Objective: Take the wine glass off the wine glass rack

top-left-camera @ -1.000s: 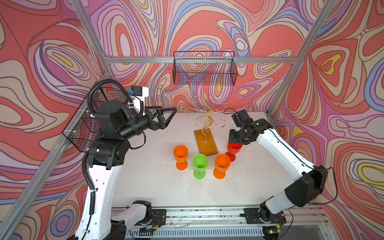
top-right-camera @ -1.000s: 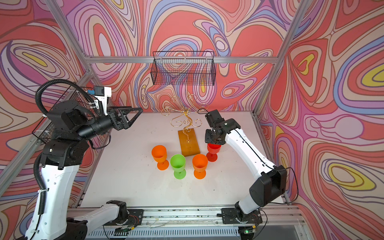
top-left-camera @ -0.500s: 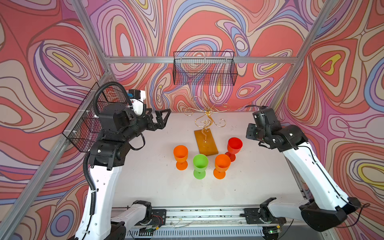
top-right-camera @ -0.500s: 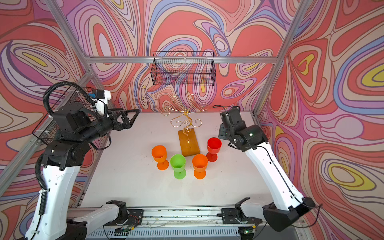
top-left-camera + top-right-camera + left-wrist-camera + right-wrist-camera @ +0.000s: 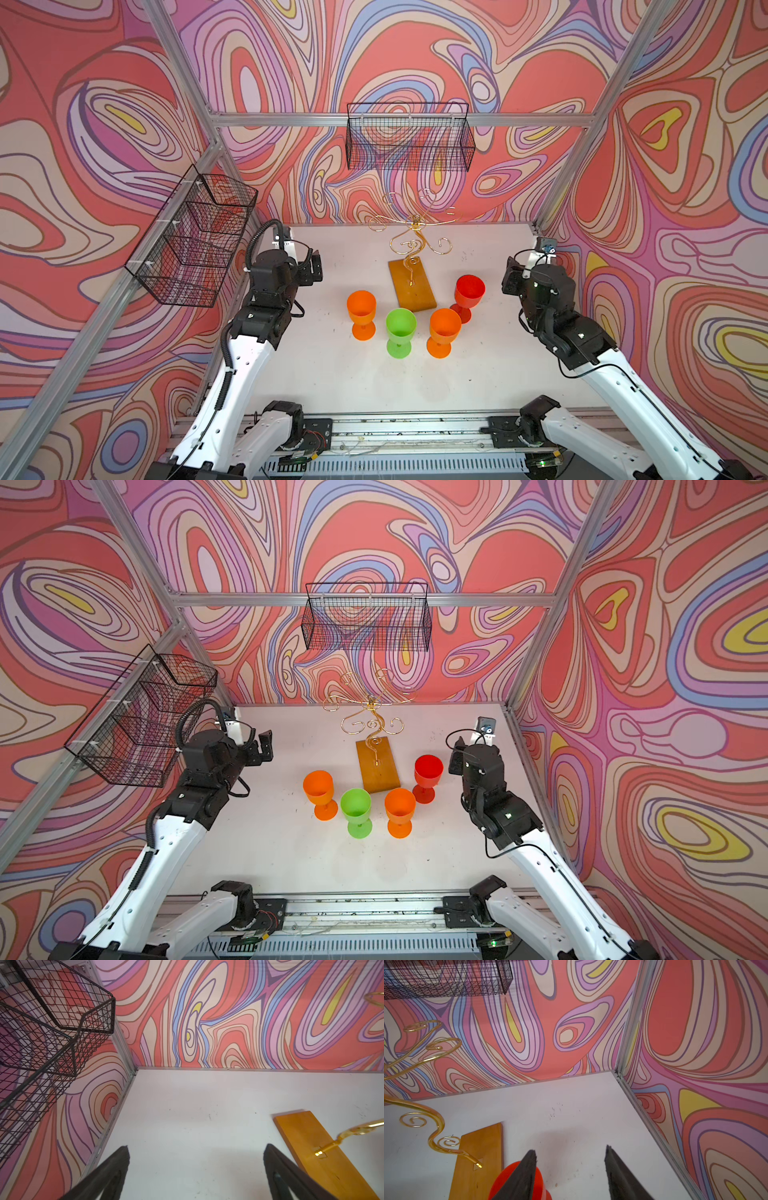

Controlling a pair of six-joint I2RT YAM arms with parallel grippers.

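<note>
The rack (image 5: pixel 415 291) is bare, the red glass (image 5: pixel 469 286) sits on the worktop (image 5: pixel 374 395), and my right tool (image 5: pixel 570 1149) and left tool (image 5: pixel 196 1146) are both spread empty, so I'd just lift away without clipping that rim.

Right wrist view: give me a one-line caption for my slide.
Right claw open over the white table, red wine glass beside it, gold wine glass rack nearby.

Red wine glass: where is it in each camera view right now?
In a top view: red wine glass stands just right of the wooden base.
In a top view: glass same spot.
Left wrist: absent.
Right wrist: beside the base, partly behind a finger.
Shared landmark: the wooden base.
</note>
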